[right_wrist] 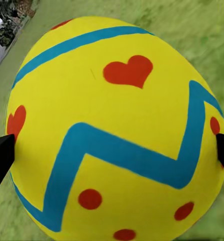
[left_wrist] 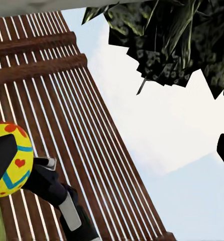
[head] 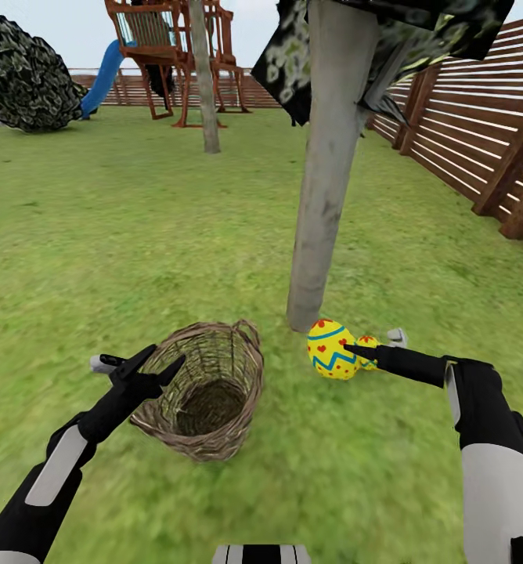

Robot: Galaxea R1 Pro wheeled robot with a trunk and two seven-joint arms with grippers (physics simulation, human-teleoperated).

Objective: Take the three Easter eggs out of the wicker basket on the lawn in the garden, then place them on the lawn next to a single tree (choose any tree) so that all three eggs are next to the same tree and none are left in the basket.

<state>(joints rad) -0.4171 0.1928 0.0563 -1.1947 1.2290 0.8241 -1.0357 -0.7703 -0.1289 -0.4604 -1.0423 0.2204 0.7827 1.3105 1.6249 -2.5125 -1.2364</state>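
Note:
The wicker basket [head: 203,392] stands tilted on the lawn [head: 136,235], and its inside shows bare weave. My left gripper [head: 169,354] hangs open at the basket's left rim. Near the foot of the tree's pale trunk [head: 328,172] my right gripper holds up a yellow egg [head: 330,348] with red hearts and a blue zigzag. A second egg [head: 368,341] peeks out behind my right gripper [head: 354,348], which is closed on the first egg. In the right wrist view an egg [right_wrist: 117,130] sits between the spread fingertips [right_wrist: 1,155]. The left wrist view catches an egg [left_wrist: 14,160] too.
A brown slat fence [head: 481,133] runs along the right, close behind the tree. Far back stand a thinner trunk [head: 205,78], a play tower with a blue slide [head: 105,74] and a dark bush [head: 23,74]. Open grass stretches left and ahead.

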